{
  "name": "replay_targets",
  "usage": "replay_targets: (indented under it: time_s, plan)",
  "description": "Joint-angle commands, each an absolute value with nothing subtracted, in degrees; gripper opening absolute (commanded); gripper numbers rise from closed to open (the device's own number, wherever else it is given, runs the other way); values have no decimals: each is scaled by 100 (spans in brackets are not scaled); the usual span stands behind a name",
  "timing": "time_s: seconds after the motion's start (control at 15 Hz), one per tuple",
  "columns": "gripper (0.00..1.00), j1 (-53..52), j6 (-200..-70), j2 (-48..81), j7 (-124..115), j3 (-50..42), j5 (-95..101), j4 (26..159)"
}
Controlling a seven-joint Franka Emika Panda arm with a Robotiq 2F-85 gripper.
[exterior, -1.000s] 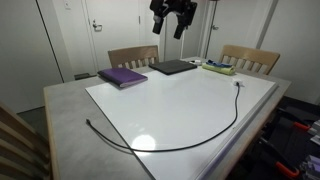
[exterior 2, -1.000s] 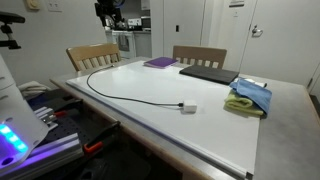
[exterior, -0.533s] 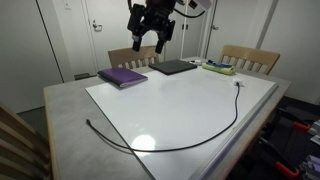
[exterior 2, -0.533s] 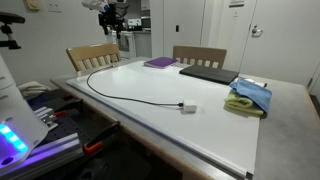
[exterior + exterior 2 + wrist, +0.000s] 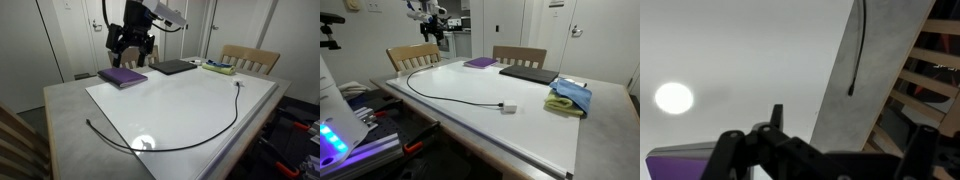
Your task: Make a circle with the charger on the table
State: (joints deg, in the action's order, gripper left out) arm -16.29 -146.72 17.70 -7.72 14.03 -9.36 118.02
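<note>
The charger is a thin black cable (image 5: 190,146) lying in a long open arc on the white board (image 5: 190,100) of the table (image 5: 62,112). One end is near the grey front-left corner and the other is near the far right edge. It also shows in another exterior view (image 5: 450,97) and in the wrist view (image 5: 857,55), where one end lies on the grey strip. My gripper (image 5: 130,47) hangs open and empty, a little above the far-left part of the table, well away from the cable. It also shows in an exterior view (image 5: 434,30) and in the wrist view (image 5: 830,150).
A purple book (image 5: 122,76) and a dark laptop (image 5: 175,67) lie at the back of the table. Green and blue cloths (image 5: 570,97) lie near one edge. Wooden chairs (image 5: 248,58) stand at the far side, and another chair (image 5: 18,150) stands at the near corner.
My gripper has moved across the back of the table toward the purple-book side and come lower. The cable has not moved.
</note>
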Motion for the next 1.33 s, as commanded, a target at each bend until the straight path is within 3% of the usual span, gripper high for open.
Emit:
replay_targets:
  time_s: [0.0,1.27]
  plan:
    - [100,-1642,-14637,1875,-767,1432,-917,11688]
    - [100,-1897,-14778,3078,-529,1812,-991,10965]
